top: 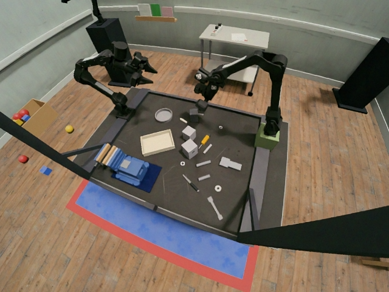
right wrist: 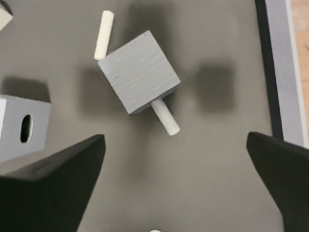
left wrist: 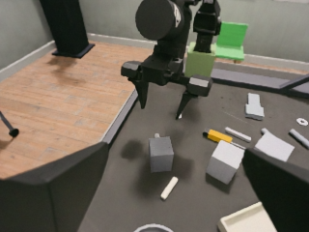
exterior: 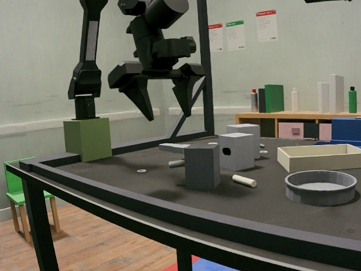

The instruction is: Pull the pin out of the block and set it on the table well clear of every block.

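Note:
The pin's dark grey block (top: 194, 117) (exterior: 202, 167) (left wrist: 161, 156) (right wrist: 140, 72) stands upright on the table. The light grey pin (exterior: 176, 164) (left wrist: 156, 135) (right wrist: 165, 117) sticks out sideways from one face, its other end hidden inside the block. My right gripper (exterior: 169, 117) (left wrist: 159, 113) (right wrist: 175, 140) is open and empty, pointing down above the table on the pin's side, with the pin's free end between the fingers in its wrist view. My left gripper (top: 154, 78) (left wrist: 175, 152) is open and empty, high beyond the table's back edge.
Two lighter blocks (top: 189, 133) (top: 189, 148) stand nearby; one (exterior: 236, 151) (right wrist: 24, 127) shows an empty hole. A cream rod (top: 183, 120) (exterior: 244, 180) (left wrist: 169, 188) lies close to the pin's block. A round dish (exterior: 320, 196), a tray (exterior: 315, 163), a screwdriver (top: 205, 139) and a washer (exterior: 141, 170) lie around.

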